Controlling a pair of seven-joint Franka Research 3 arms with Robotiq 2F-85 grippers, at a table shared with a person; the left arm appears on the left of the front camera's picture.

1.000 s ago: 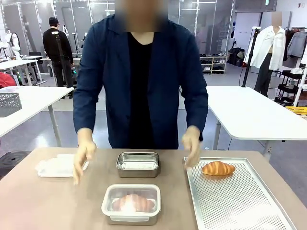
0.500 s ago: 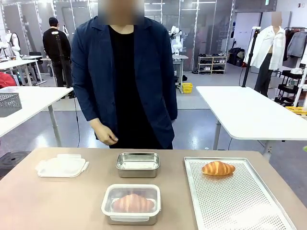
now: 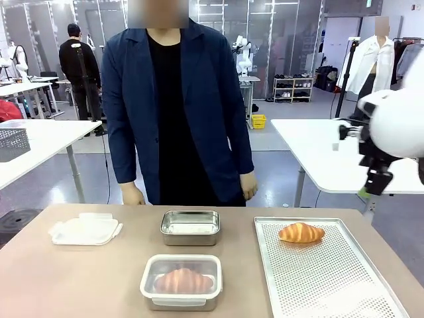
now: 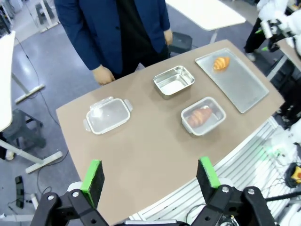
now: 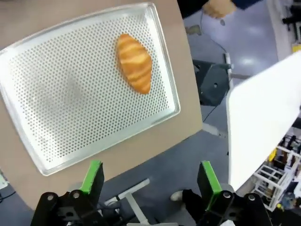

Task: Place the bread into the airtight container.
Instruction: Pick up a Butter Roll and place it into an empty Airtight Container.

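Observation:
The bread, a golden croissant (image 3: 301,232) (image 5: 134,63) (image 4: 221,62), lies at the far end of the perforated metal tray (image 3: 331,285) (image 5: 70,94). An open steel airtight container (image 3: 191,227) (image 4: 174,80) stands empty at the table's middle. Its clear lid (image 3: 86,230) (image 4: 107,115) rests to the left. Nearer me, a lidded container (image 3: 181,281) (image 4: 203,116) holds another croissant. My right gripper (image 3: 372,184) (image 5: 149,181) is open, high above the tray's outer edge. My left gripper (image 4: 149,176) is open, high over the table's near side.
A person in a dark blue jacket stands upright at the far edge, hands (image 3: 249,185) hanging by their sides, off the table. White tables (image 3: 344,156) stand behind. Bare tabletop (image 3: 66,278) lies at the front left.
The person has straightened and drawn both hands back from the table. My right arm has swung into the front view from the right.

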